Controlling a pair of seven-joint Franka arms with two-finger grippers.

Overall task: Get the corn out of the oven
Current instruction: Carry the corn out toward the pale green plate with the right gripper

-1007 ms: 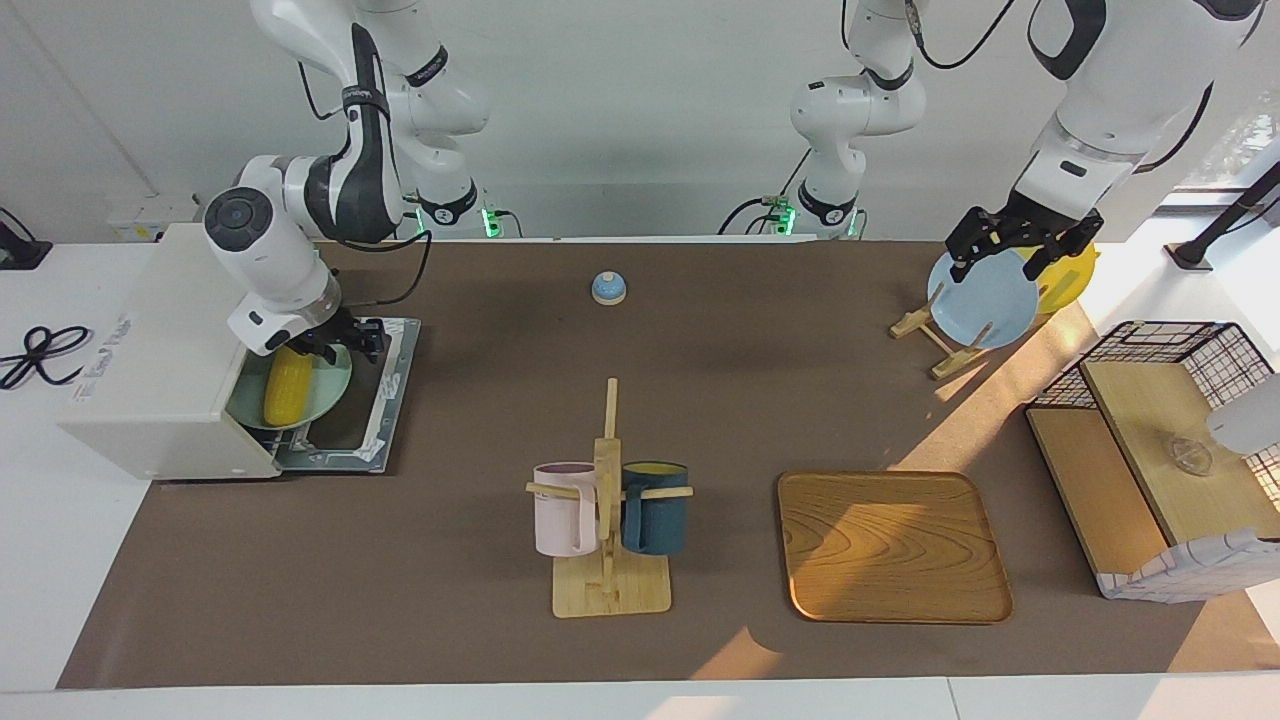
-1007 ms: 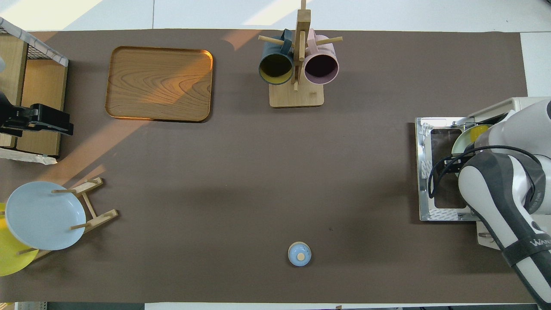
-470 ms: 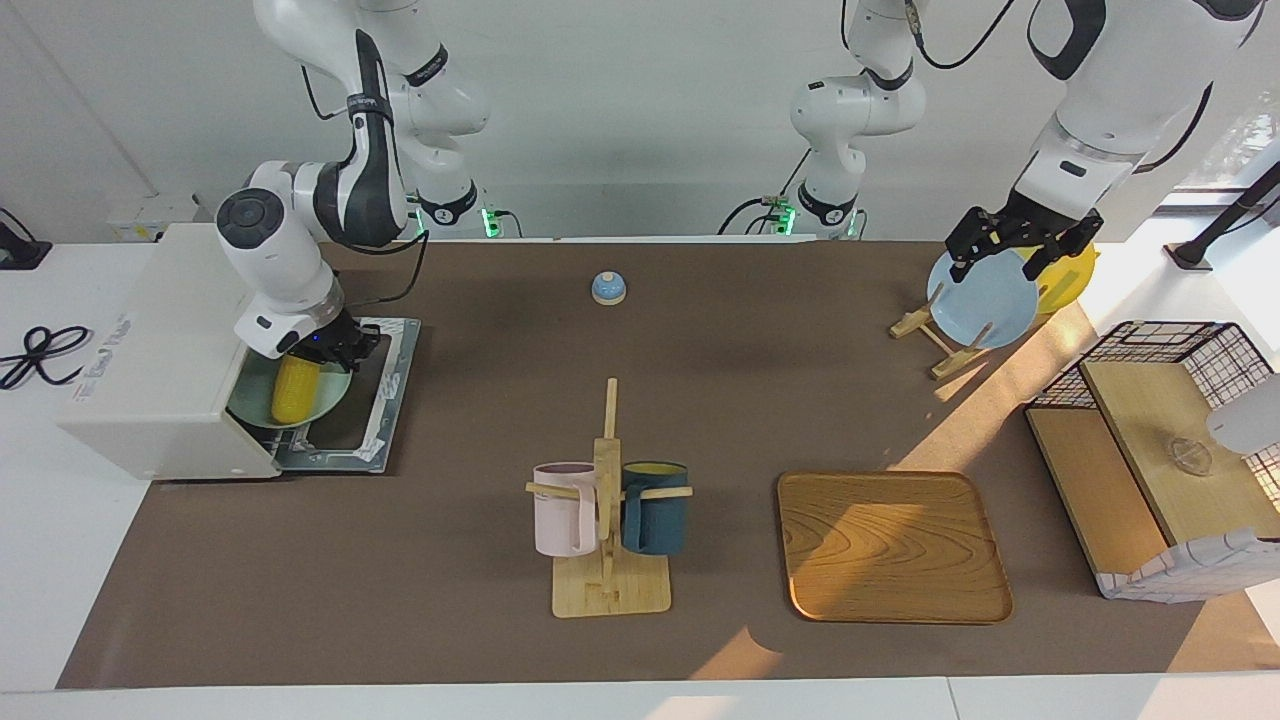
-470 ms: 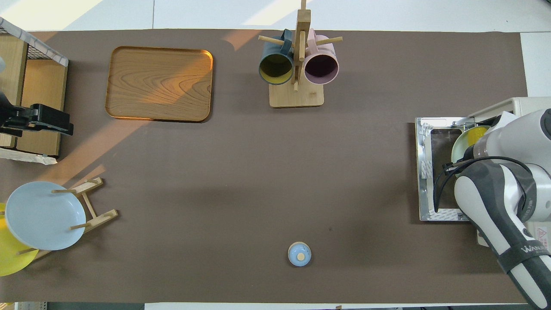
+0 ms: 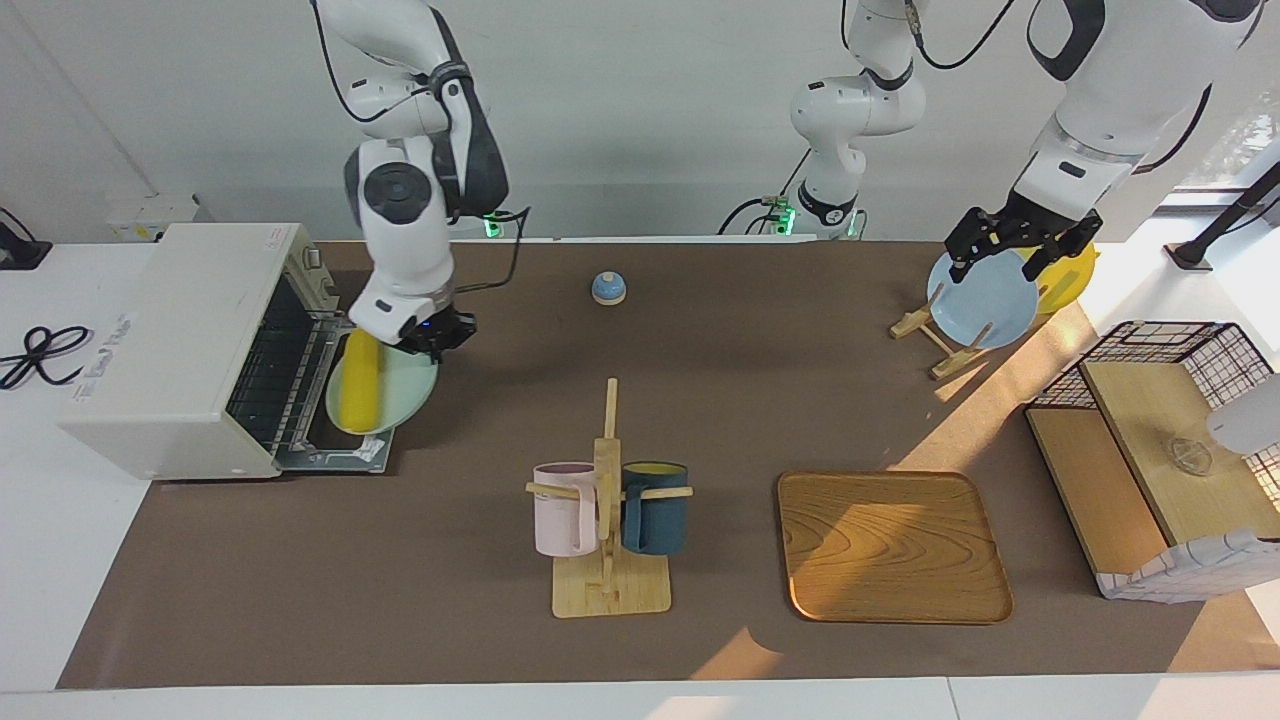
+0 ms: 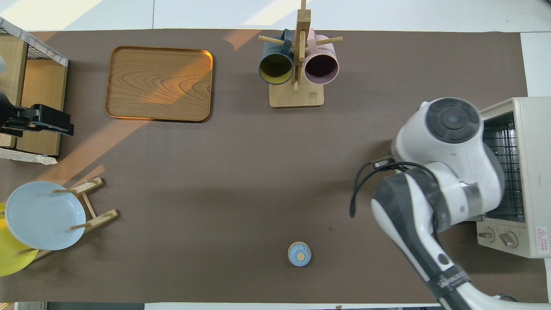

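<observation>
The right end effector (image 5: 425, 335) has drawn back out of the oven (image 5: 190, 345) since a second ago and is clamped on the rim of a pale green plate (image 5: 395, 398), held over the open door. The corn (image 5: 360, 392) lies on that plate, now fully outside the oven. The wire rack, covered before, shows bare. The left end effector (image 5: 1010, 240) hangs unchanged by the shelf, fingers apart.

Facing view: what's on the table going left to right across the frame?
oven → corn on the pale green plate held by the right gripper → mug rack → wooden tray → wire basket shelf.
</observation>
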